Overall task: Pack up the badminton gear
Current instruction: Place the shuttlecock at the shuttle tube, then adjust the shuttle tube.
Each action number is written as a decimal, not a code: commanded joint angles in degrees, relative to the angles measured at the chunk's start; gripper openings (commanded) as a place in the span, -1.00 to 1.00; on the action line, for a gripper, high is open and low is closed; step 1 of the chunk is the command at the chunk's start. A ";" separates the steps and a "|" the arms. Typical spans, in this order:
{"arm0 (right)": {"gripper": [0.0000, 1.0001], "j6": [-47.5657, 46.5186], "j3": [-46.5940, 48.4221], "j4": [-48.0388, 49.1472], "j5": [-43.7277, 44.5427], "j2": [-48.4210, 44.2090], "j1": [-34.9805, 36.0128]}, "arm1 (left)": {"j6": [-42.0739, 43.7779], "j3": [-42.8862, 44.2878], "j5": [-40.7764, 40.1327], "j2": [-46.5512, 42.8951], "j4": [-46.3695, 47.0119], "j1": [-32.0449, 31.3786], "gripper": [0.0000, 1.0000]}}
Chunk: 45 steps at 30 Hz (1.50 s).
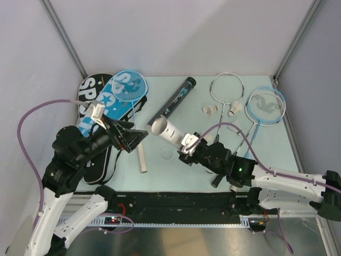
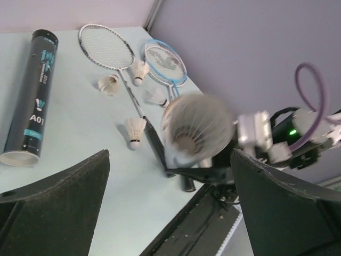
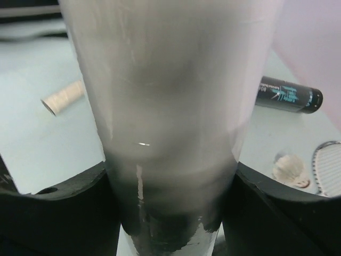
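Observation:
My right gripper (image 1: 187,144) is shut on the white tube (image 1: 169,133), which fills the right wrist view as white tube (image 3: 170,106) between both fingers. The tube's open mouth (image 2: 197,125) faces my left gripper (image 2: 170,208), and a shuttlecock's feathers show blurred inside it. In the top view the left gripper (image 1: 137,137) stands wide open just left of the mouth, holding nothing. The black teal-printed tube (image 1: 173,104) lies behind. A silver racket (image 1: 226,88) and a blue racket (image 1: 266,105) lie at the right with loose shuttlecocks (image 1: 210,110) beside them.
Another blue racket (image 1: 129,85) rests on the blue and black racket covers (image 1: 98,104) at the back left, its white handle (image 1: 142,160) reaching toward the near edge. A round clear lid (image 1: 167,153) lies under the white tube. Walls close in the left, back and right.

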 commanded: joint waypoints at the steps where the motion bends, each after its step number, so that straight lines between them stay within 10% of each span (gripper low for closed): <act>1: -0.12 11.56 5.32 12.27 -0.24 -3.79 -0.03 | 6.59 -6.09 -0.43 -1.46 1.85 -0.33 0.99; 7: -0.09 20.91 5.43 25.87 -2.76 -2.58 0.06 | 9.91 -10.60 14.77 3.07 4.08 -0.81 0.99; 21: -0.09 30.63 5.43 48.12 -9.66 2.53 0.60 | 12.43 -17.86 22.36 3.53 14.52 -7.84 0.99; 33: -0.11 38.32 5.43 49.16 -10.86 3.94 0.60 | 15.03 -16.42 25.78 6.00 15.07 -10.45 0.94; 45: -0.02 42.09 3.58 44.85 -10.65 3.42 0.08 | 14.44 -16.07 23.66 6.03 15.13 -10.52 0.39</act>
